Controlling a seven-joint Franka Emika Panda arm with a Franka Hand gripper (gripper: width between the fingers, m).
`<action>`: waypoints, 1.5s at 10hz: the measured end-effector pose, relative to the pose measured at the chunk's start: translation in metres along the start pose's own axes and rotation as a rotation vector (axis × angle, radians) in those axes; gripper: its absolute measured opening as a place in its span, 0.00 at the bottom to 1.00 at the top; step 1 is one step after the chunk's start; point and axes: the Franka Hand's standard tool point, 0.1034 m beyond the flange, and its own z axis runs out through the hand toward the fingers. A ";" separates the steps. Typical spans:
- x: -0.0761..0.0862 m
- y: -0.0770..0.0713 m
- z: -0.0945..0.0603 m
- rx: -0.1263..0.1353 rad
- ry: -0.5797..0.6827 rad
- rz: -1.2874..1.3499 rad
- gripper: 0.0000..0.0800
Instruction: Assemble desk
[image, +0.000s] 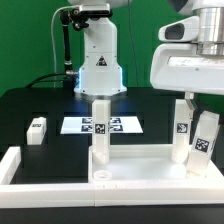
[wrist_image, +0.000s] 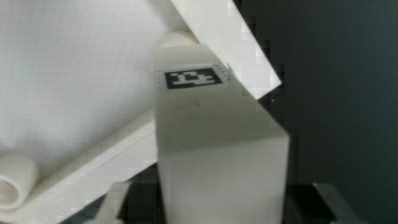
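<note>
Wrist view shows the end effector (wrist_image: 222, 196) clenched on a leg block (wrist_image: 214, 130). It holds the block at a tilt, with the far end at a corner of the tabletop panel (wrist_image: 71, 80) directly beneath it, likely for seating it there. The block's only label is a black-and-white square tag (wrist_image: 192, 77); no readable writing.

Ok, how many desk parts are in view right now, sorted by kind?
Tabletop panel: 1
Leg blocks: 4 (one lying loose on the table, two upright, one tilted)
Total: 5
</note>
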 end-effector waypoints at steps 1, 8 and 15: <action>0.003 0.004 0.001 0.001 -0.003 0.122 0.37; 0.006 0.027 0.001 0.112 -0.120 1.121 0.38; -0.004 0.018 0.003 0.127 -0.091 0.647 0.80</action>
